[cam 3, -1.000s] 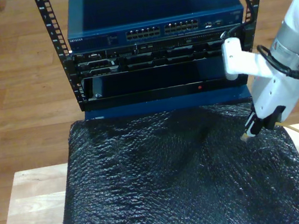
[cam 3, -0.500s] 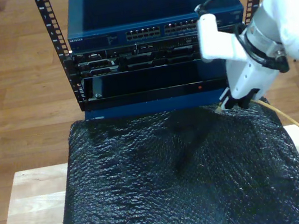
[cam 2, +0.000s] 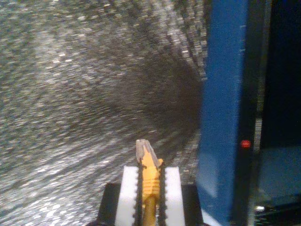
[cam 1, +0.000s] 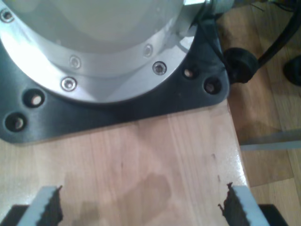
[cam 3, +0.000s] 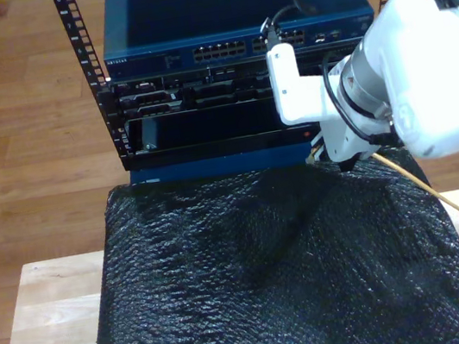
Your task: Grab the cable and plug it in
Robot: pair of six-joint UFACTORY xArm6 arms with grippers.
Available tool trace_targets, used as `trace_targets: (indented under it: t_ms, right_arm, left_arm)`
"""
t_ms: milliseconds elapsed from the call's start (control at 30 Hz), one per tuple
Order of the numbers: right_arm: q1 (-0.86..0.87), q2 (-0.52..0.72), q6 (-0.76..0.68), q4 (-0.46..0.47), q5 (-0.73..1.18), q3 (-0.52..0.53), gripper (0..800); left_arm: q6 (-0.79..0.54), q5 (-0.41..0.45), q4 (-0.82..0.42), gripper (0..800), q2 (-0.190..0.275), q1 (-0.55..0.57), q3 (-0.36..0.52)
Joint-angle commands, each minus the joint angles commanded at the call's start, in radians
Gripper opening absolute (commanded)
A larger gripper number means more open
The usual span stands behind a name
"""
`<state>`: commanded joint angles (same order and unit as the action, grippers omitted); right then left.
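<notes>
Currently | second end effector (cam 2: pixel 149 188) clamped on cable (cam 2: pixel 149 176), plug tip forward | switch ports (cam 3: pixel 249 46) above and beyond, plug axis needs raising | first end effector (cam 1: pixel 141 207) spread wide, empty

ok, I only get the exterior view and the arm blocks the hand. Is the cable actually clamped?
Observer: Yes. In the second wrist view the second hand is shut on the cable, with the yellow jacket pinched between the white pads.
Operator: Plug sticking out or buried?
Observer: Out. The clear plug pokes past the pads, over the black mat.
Operator: And the other hand?
Observer: The first hand is open with nothing between its pads, over the bare wood table beside an arm base.
</notes>
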<state>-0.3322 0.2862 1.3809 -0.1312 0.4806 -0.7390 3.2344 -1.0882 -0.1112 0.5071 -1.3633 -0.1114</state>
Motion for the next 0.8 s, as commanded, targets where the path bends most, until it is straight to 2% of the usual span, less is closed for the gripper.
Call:
trace_targets:
  t_ms: [200,467,800]
  right_arm:
    - [-0.006,-0.012,0.000,0.032,-0.146,0.032,0]
    - [-0.005,-0.011,-0.002,0.118,-0.218,-0.002,0]
    - [0.002,-0.012,-0.006,0.120,-0.269,0.009,0]
  left_arm:
    - [0.000,-0.002,0.000,800,0.000,0.000,0.000]
    - [0.000,0.000,0.000,800,0.000,0.000,0.000]
    - [0.000,-0.002,0.000,800,0.000,0.000,0.000]
